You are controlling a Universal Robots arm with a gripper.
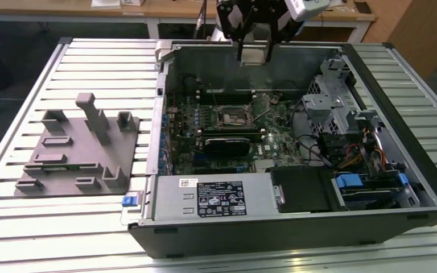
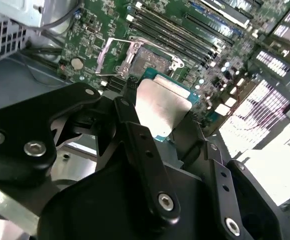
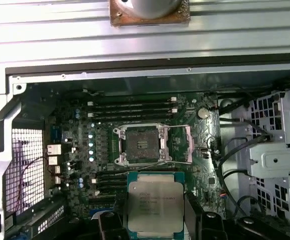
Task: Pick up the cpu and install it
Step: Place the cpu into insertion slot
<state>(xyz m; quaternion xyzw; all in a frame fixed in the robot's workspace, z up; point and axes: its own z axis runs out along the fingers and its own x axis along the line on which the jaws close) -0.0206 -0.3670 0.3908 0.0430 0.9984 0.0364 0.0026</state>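
My gripper [image 1: 252, 56] hangs above the far side of the open computer case [image 1: 400, 187], shut on the cpu [image 1: 254, 50]. In both wrist views the cpu [image 3: 152, 204] [image 2: 161, 102] is a flat square chip with a silvery top, clamped between the black fingers [image 2: 135, 135]. Below it on the green motherboard [image 1: 272, 136] sits the black socket [image 1: 232, 118] [image 3: 140, 144] [image 2: 152, 59], with its metal load frame swung open and nothing in it. The cpu is held clear above the board, offset to one side of the socket.
A grey plastic fixture block [image 1: 82, 148] lies on the slatted table [image 1: 21, 239] at the exterior view's left. Inside the case are the power supply [image 1: 218, 196], a metal drive cage [image 1: 336, 91], cables [image 1: 363, 153] and memory slots [image 3: 132, 107] beside the socket.
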